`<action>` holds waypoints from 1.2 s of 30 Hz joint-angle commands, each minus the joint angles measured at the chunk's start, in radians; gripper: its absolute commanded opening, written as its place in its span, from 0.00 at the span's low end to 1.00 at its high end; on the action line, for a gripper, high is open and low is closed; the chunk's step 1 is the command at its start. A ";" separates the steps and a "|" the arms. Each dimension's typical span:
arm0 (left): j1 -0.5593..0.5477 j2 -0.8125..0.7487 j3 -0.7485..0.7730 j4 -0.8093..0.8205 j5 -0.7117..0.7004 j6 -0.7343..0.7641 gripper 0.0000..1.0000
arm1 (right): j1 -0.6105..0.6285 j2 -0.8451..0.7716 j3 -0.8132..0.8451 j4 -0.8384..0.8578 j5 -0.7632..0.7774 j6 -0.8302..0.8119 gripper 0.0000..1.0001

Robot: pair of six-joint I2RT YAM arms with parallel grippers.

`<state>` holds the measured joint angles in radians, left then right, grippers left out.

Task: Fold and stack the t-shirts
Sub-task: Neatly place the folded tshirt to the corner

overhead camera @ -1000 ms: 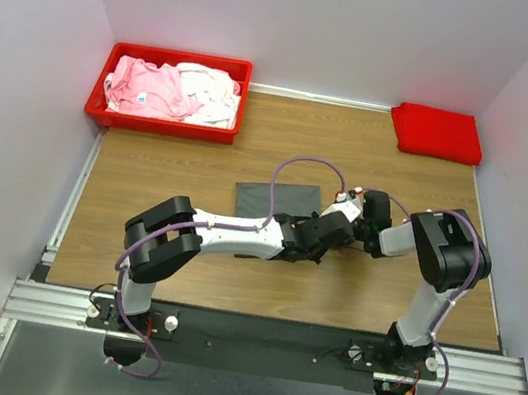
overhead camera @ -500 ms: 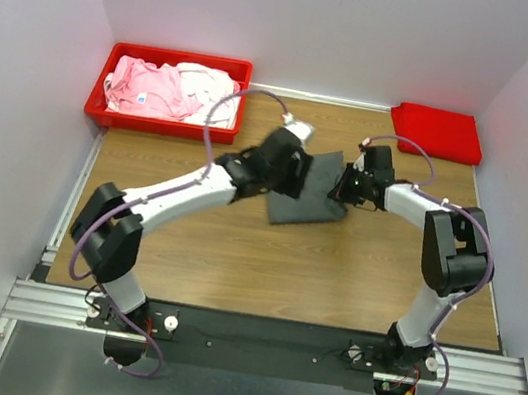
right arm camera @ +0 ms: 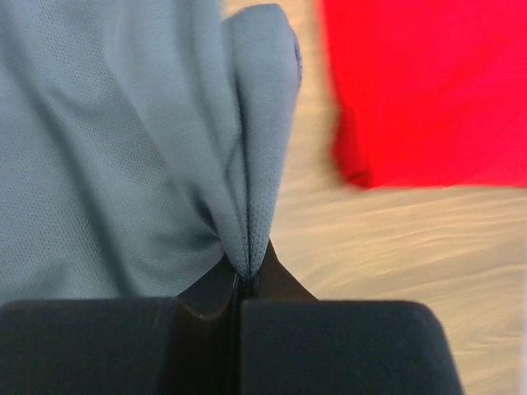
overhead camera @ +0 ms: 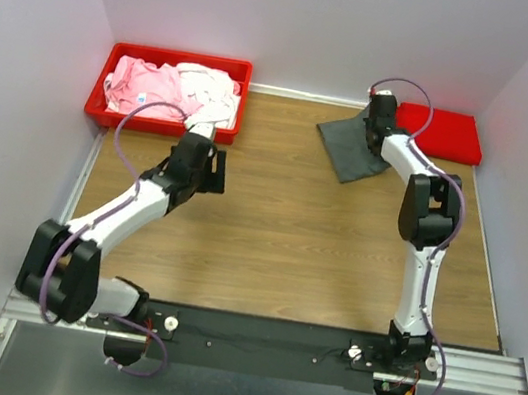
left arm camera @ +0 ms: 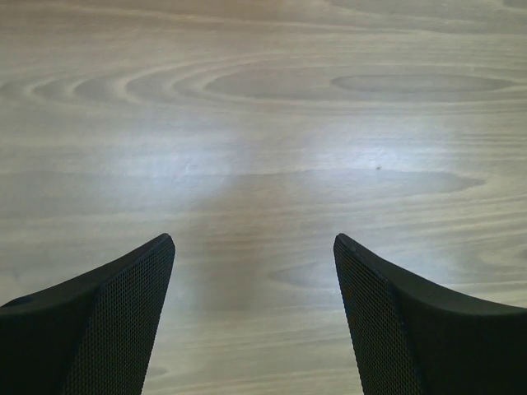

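The dark grey t-shirt point(overhead camera: 350, 151) is lying folded and slightly rumpled at the far right of the table point(overhead camera: 289, 232). One bunched edge is being pinched tight in the right gripper point(right arm camera: 240, 276). Just beside it, not touching, the bright red t-shirt point(overhead camera: 439, 133) is sitting neatly folded in the far corner. The pale pink t-shirt point(overhead camera: 145, 89) and white t-shirt point(overhead camera: 216, 94) are lying crumpled together in the red bin point(overhead camera: 159, 125).

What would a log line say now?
right jaws: shut on grey shirt, beside folded red shirt | left jaws: open, empty, over table | bin: pink shirt, white shirt
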<state>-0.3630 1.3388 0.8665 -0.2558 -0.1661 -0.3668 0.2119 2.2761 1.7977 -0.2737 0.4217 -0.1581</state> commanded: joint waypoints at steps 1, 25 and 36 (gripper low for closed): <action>-0.001 -0.134 -0.113 0.059 -0.125 -0.050 0.86 | -0.061 0.100 0.234 -0.018 0.137 -0.129 0.00; -0.002 -0.265 -0.187 0.070 -0.202 -0.057 0.86 | -0.249 0.226 0.626 -0.009 0.040 -0.089 0.01; -0.007 -0.227 -0.187 0.079 -0.196 -0.049 0.86 | -0.373 0.318 0.632 -0.007 -0.084 0.132 0.02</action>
<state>-0.3641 1.0988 0.6838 -0.2028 -0.3309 -0.4126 -0.1020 2.5290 2.3928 -0.2939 0.4137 -0.1555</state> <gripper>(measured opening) 0.857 0.033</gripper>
